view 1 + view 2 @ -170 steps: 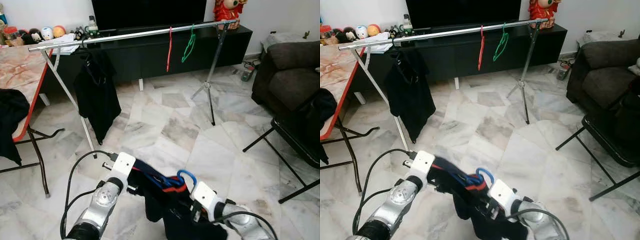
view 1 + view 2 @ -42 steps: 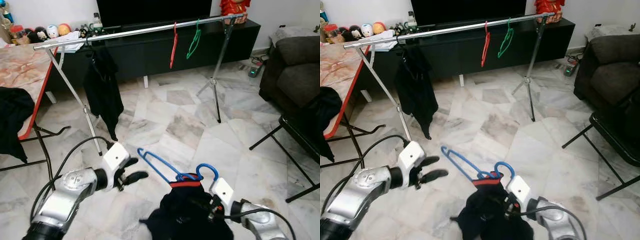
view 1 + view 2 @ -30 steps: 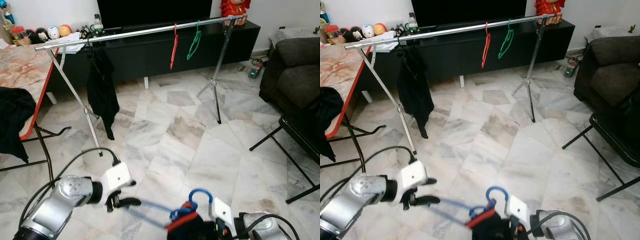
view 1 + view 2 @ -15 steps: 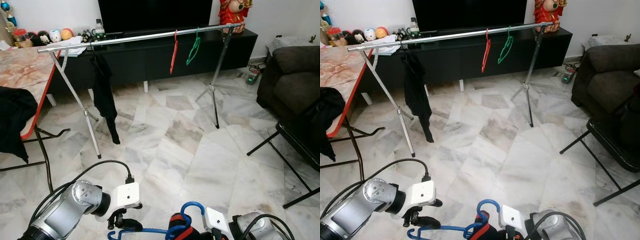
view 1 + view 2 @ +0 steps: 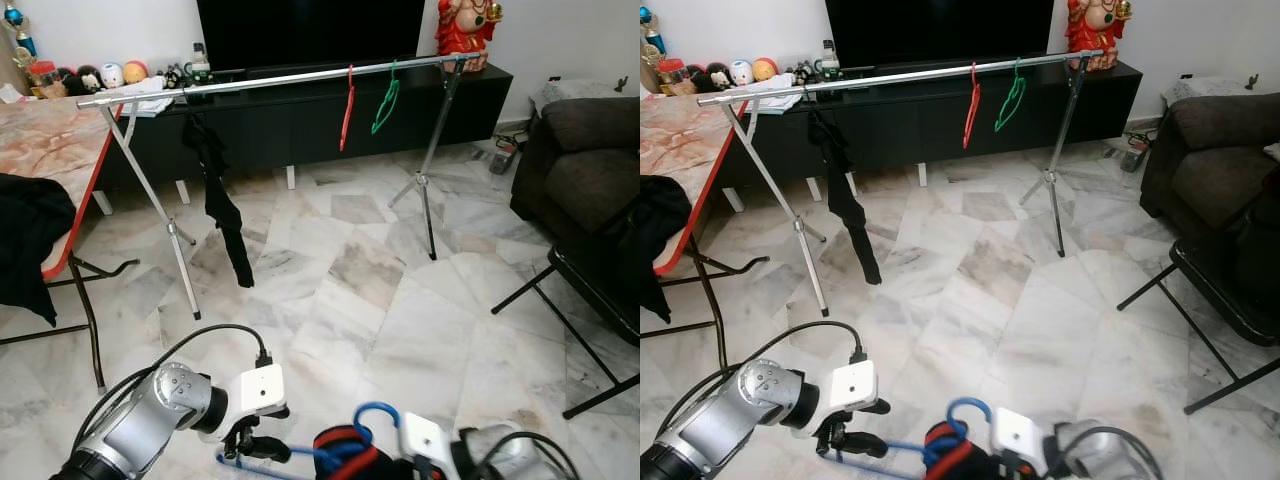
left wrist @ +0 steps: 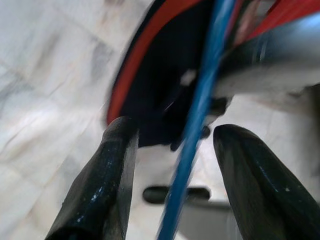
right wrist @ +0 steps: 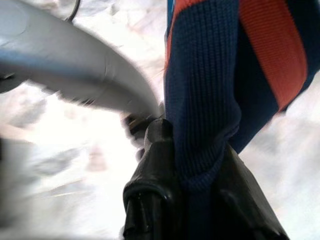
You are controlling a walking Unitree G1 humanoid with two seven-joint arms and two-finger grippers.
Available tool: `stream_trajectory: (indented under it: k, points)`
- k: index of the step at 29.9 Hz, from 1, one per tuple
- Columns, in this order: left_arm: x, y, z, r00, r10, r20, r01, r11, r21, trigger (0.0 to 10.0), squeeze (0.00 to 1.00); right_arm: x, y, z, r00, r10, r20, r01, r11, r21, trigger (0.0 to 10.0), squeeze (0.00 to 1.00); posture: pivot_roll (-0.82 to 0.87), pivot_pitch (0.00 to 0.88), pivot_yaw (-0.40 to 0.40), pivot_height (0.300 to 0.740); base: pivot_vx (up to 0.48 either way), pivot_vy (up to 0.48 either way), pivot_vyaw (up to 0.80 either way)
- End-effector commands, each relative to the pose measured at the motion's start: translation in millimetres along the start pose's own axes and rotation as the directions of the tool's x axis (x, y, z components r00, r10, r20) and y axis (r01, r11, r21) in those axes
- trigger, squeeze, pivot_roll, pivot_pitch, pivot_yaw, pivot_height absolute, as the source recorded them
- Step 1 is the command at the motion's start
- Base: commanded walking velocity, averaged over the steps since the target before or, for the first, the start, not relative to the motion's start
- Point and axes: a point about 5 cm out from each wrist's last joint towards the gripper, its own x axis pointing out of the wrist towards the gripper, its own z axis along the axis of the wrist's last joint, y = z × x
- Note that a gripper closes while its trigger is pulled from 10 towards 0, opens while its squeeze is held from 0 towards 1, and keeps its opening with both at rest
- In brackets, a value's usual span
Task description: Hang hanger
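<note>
Low in front of me, a blue hanger [image 5: 372, 417] carries a navy garment with red trim [image 5: 340, 450]. My left gripper [image 5: 258, 446] is at the hanger's left end. In the left wrist view its two black fingers [image 6: 102, 185] stand open, with the blue hanger bar [image 6: 197, 125] running between them. My right gripper [image 7: 195, 200] is shut on a fold of the navy garment [image 7: 205, 95] just below the hanger's hook. Across the room stands the silver clothes rail [image 5: 280, 79]. It holds a red hanger [image 5: 347, 96], a green hanger [image 5: 385, 92] and a black garment [image 5: 222, 195].
A red-edged table [image 5: 50, 140] with dark cloth [image 5: 25, 240] draped over it stands at the left. On the right are a brown sofa [image 5: 585, 150] and a black folding chair [image 5: 600, 290]. A black TV cabinet [image 5: 300, 125] lies behind the rail. Marble floor stretches between me and the rail.
Both arms and the hanger have sunk to the bottom of the view. The hanger, earlier tilted up, now lies nearly level. My left gripper has closed in around its bar.
</note>
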Motion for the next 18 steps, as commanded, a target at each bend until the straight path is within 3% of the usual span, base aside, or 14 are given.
stream_trajectory:
  k: [1,7,18]
  points:
    - [-8.7,3.1,3,1.0,-0.008,0.022,0.008,1.0,-0.011,10.0,0.0,-0.4,-3.7,5,1.0,-0.018,0.006,0.019,0.999,-0.033,0.0,0.0,0.06,0.073,0.014,0.74,0.0,0.0,0.0]
    - [-11.2,2.7,5,0.999,-0.036,0.034,0.037,0.999,-0.007,10.0,0.0,4.9,-3.3,9,0.999,-0.02,0.029,0.021,0.999,-0.037,0.0,0.0,0.06,0.073,0.014,0.74,0.0,0.0,0.0]
    - [-3.7,18.1,4,0.997,0.072,0.038,-0.071,0.997,-0.038,10.0,0.0,7.5,-0.3,13,0.996,0.056,0.076,-0.054,0.998,-0.025,0.0,0.0,0.06,0.07,0.011,0.74,0.0,0.0,0.0]
